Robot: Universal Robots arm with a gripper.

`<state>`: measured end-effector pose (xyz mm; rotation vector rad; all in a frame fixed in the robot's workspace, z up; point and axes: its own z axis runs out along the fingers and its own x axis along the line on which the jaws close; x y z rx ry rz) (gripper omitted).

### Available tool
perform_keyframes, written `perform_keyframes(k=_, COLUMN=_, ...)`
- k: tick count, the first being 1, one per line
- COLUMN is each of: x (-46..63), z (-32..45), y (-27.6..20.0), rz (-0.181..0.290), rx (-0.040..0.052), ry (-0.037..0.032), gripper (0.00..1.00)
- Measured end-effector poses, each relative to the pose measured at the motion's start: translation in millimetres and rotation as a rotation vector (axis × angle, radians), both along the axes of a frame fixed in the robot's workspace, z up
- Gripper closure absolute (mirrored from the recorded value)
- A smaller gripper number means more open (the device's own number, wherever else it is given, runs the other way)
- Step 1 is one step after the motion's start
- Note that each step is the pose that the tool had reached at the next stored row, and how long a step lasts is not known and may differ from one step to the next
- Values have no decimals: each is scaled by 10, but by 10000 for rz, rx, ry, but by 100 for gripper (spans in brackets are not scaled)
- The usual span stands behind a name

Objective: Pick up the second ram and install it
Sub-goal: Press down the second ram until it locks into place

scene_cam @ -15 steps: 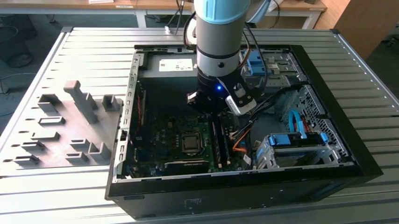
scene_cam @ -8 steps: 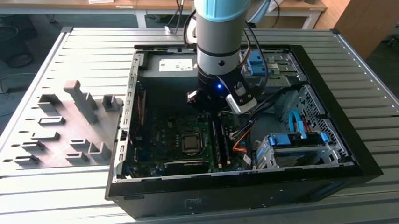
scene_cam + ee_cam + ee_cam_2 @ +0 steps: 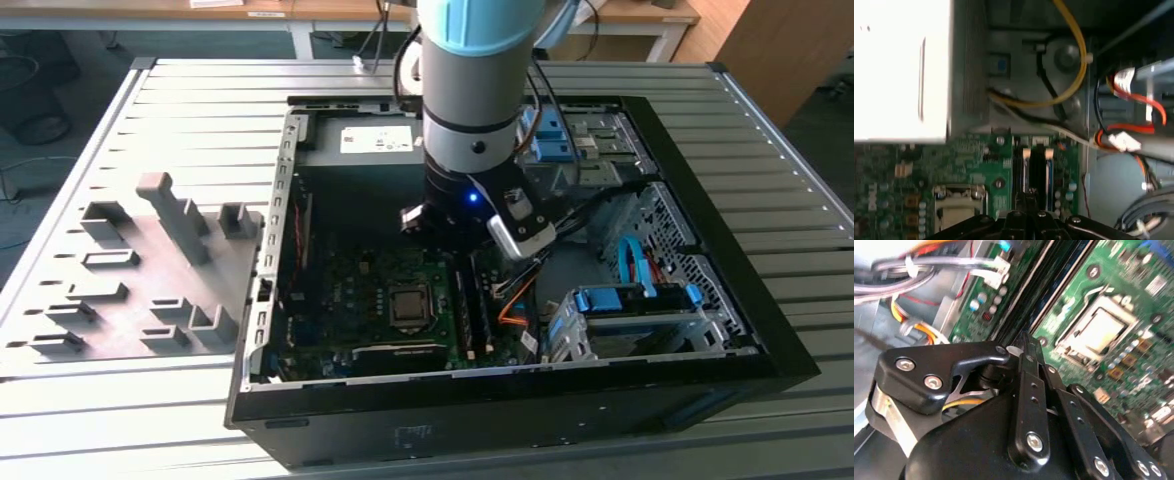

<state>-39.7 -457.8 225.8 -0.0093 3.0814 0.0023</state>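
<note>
My gripper (image 3: 461,243) hangs low inside the open computer case (image 3: 280,230), over the motherboard (image 3: 350,290). In both wrist views its black fingers (image 3: 1026,347) (image 3: 1030,194) stand pressed together, shut, with nothing showing between them. Their tips sit right above the long dark memory slots (image 3: 1034,165) (image 3: 1041,282) (image 3: 467,300), beside the processor socket (image 3: 1099,330) (image 3: 956,212). I cannot tell the second ram apart from the dark strips in those slots. The grey holder blocks (image 3: 174,215) at the exterior view's left carry no stick.
Orange, red and yellow cables (image 3: 1124,127) (image 3: 514,305) run close to the slots. A blue drive cage (image 3: 627,315) fills the case's near corner at the exterior view's right. A pale power supply box (image 3: 899,70) lies beyond the board.
</note>
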Motion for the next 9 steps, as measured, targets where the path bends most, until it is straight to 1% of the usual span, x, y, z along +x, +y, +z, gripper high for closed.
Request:
perform_keyframes(k=3, x=0, z=-6, y=-109, rz=0, rx=-68, ry=0, gripper=90)
perform_keyframes(k=5, x=0, z=-9, y=-172, rz=0, rx=-161, ry=0, gripper=90)
perform_keyframes(k=7, x=0, z=-11, y=-226, rz=0, rx=-299, ry=-1, gripper=90)
perform_keyframes(k=9, x=0, z=-14, y=-275, rz=0, rx=-479, ry=1, gripper=90)
